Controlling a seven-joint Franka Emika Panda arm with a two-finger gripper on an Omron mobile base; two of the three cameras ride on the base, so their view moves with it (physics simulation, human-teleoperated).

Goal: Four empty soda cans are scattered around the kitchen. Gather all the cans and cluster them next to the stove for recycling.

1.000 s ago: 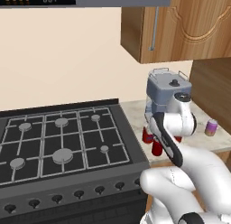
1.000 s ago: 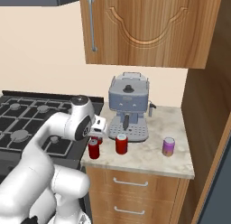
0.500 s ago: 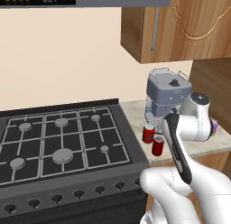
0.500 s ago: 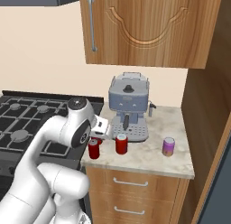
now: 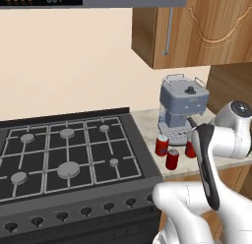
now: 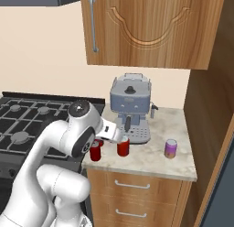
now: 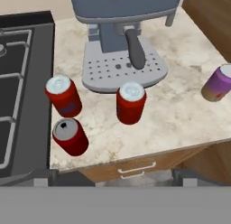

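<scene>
Seen from the hand, which hangs above the front edge of the worktop and looks down on it, the stove lies far left of the fingers, its black side running along the worktop's left edge. Just right of it stand two red cans close together: the back red can up beside the stove, and the front red can nearer the worktop's edge and nearest the hand. Straight ahead, about on the hand's centre line, the middle red can stands just in front of the drip tray of the espresso machine, which rises behind all three. Far right, well apart from the red ones, the purple can stands alone near the cupboard wall. All four are upright on the worktop, none of them held. The fingers themselves are too little in sight to say whether they are spread or closed; I cannot tell.

From the right base camera the hand sits low over the red cans, between the stove and the machine.
</scene>
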